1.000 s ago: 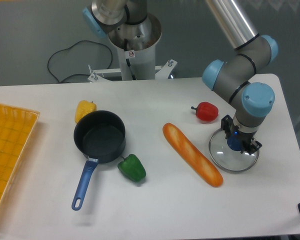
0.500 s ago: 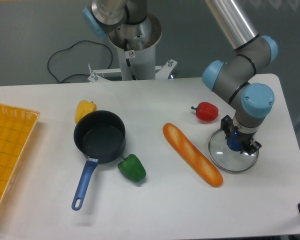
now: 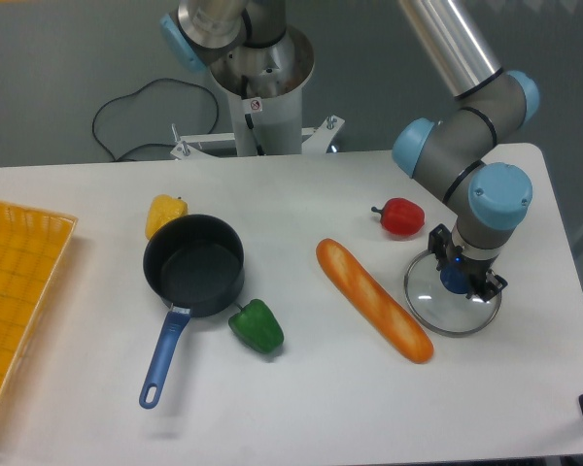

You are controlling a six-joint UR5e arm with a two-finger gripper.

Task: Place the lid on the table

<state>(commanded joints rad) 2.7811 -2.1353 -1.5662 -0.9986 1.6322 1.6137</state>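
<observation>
The lid (image 3: 428, 291), a clear glass disc with a silver rim and a blue centre knob (image 3: 454, 278), lies flat at the right side of the white table (image 3: 301, 388), level with its surface. My gripper (image 3: 457, 274) points straight down over the lid's centre, with its dark fingers shut on the knob. Whether the rim touches the table cannot be told. The dark saucepan (image 3: 194, 266) with a blue handle stands uncovered at centre left, far from the lid.
A baguette (image 3: 373, 299) lies diagonally just left of the lid. A red pepper (image 3: 401, 216) sits just behind it. A green pepper (image 3: 257, 326) and a yellow pepper (image 3: 165, 212) flank the saucepan. A yellow-orange mesh tray (image 3: 15, 301) is at the far left. The table's right edge is close.
The gripper and the lid have not shifted; nothing else has moved.
</observation>
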